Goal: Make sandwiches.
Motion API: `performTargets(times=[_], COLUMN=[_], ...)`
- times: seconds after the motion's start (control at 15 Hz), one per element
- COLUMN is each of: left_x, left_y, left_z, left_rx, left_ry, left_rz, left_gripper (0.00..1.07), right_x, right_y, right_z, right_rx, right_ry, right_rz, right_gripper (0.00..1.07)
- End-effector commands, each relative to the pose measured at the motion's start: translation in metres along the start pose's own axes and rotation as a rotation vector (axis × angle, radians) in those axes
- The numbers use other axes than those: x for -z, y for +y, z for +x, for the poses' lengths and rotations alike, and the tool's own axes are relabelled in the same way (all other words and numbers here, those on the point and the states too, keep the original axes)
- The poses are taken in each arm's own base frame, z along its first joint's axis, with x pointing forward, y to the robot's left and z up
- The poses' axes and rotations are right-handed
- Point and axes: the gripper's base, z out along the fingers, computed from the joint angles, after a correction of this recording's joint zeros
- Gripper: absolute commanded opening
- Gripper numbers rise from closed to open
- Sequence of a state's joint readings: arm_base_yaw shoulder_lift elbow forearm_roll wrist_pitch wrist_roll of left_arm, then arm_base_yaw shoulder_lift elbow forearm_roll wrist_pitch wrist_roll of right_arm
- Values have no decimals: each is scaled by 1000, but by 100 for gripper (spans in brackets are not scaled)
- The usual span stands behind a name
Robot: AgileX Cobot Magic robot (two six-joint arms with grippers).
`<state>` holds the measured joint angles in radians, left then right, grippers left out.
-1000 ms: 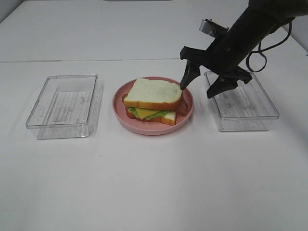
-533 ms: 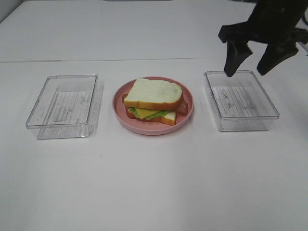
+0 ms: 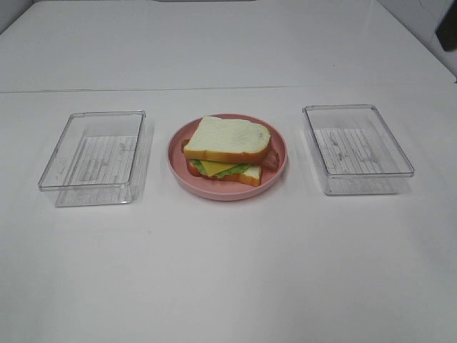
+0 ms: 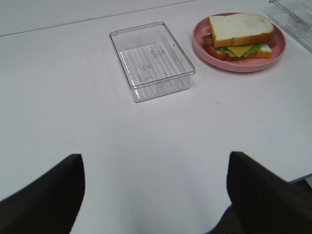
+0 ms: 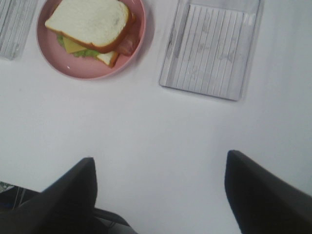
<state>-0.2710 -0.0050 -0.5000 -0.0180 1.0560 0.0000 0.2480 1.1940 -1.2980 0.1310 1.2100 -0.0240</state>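
Jaws wide both arms; sandwich (image 3: 228,151) stacked whole on pink plate (image 3: 179,164).

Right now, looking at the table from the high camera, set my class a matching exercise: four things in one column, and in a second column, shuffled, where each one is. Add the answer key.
Column 1
1. sandwich
2. pink plate
3. left clear tray
4. right clear tray

Column 2
A. on the table, between the two trays
B. left of the plate
C. lying on the plate
D. right of the plate

Pairs: 1-C, 2-A, 3-B, 4-D
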Motion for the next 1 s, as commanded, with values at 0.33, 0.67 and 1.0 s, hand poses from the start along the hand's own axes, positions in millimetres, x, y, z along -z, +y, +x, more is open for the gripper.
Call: performTargets(times=[0.33, 0.67, 1.0], left_x=[2, 2, 2], left_y=[-1, -1, -1], left_z=[1, 1, 1], left_rx=[-1, -2, -4], left_ry=[-28, -28, -28], left_rz=[3, 3, 5], left_gripper=[77, 77, 77], right_x=[-4, -14, -12], right_y=[-2, -5, -6], right_z=[142, 226, 241], right_rx=[2, 109, 122], right_ry=[-40, -284, -461], right_rz=[7, 16, 31], right_gripper=[70, 70, 70])
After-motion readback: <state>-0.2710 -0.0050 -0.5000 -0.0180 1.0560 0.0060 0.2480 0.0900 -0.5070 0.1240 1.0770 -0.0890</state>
